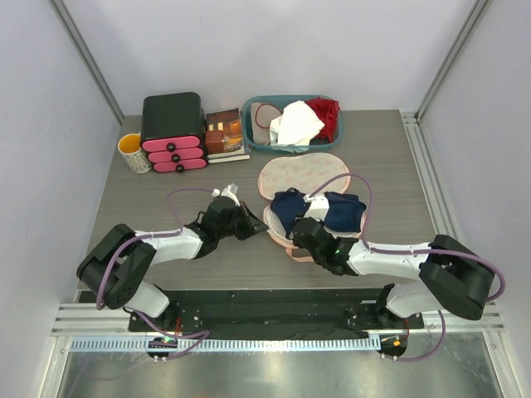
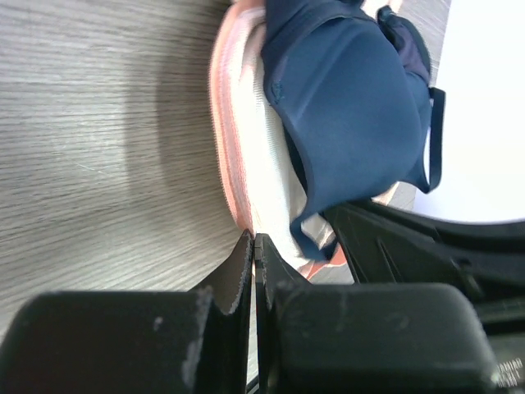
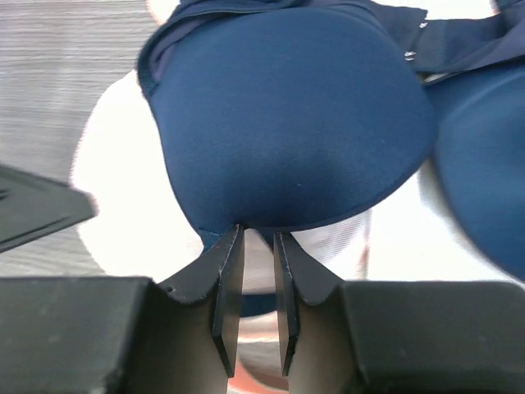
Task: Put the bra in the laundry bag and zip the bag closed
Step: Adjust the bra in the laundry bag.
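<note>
At the left, the left gripper (image 2: 254, 240) has its jaws pressed fully together, tips touching the pink rim of the laundry bag (image 2: 225, 148); whether any trim is pinched cannot be told. The bag lies open on the tabletop (image 1: 390, 166), lid half folded away to the far side. The bra (image 3: 287, 123) sits in the near half, its long axis running left to right. The right gripper (image 3: 256, 234) is nearer, its jaws nearly closed on the near hem of one cup, which lies straight ahead of them.
</note>
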{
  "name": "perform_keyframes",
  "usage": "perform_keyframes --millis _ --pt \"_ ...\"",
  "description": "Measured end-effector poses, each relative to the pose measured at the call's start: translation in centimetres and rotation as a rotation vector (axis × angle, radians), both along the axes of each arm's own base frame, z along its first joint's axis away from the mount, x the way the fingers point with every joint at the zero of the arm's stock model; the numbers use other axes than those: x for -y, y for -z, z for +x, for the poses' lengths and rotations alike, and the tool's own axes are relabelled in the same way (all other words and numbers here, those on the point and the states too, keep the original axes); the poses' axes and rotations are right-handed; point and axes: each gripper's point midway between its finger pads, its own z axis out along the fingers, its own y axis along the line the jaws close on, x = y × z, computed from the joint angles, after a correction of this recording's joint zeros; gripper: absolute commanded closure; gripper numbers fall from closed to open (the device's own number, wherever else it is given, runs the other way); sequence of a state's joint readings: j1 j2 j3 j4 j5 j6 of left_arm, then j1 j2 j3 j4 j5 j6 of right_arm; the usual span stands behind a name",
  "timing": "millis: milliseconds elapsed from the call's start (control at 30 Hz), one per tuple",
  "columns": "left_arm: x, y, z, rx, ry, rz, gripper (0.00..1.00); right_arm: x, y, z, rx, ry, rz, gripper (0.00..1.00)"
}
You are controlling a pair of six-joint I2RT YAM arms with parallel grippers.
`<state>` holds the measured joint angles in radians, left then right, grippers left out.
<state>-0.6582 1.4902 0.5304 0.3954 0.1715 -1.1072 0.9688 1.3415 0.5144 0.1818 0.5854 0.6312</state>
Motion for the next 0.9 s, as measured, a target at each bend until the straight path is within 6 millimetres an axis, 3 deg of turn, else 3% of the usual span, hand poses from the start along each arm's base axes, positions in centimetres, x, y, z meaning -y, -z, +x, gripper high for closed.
perform_keyframes --millis 200,367,600,800,900 --pt "0.0 -0.5 -0.2 0.022 0.015 0.008 1.00 1.2 0.2 0.5 0.010 -0.002 -0.074 0.73" --pt "-0.1 -0.3 -0.4 0.021 0.025 0.022 1.00 1.5 0.0 -0.2 -0.017 -0.034 -0.093 0.69" --pt "-0.6 0.4 -0.6 0.020 0.028 0.062 1.00 1.8 -3.9 -1.8 -0.017 -0.064 0.010 0.52" --pt "-1.1 0.1 -0.7 0.038 0.022 0.088 1.00 5.0 -5.8 -1.2 -0.058 0.109 0.027 0.39" --pt "-1.1 -0.2 -1.2 0.055 0.032 0.095 0.74 7.5 -5.3 -0.7 -0.107 0.233 0.035 0.37"
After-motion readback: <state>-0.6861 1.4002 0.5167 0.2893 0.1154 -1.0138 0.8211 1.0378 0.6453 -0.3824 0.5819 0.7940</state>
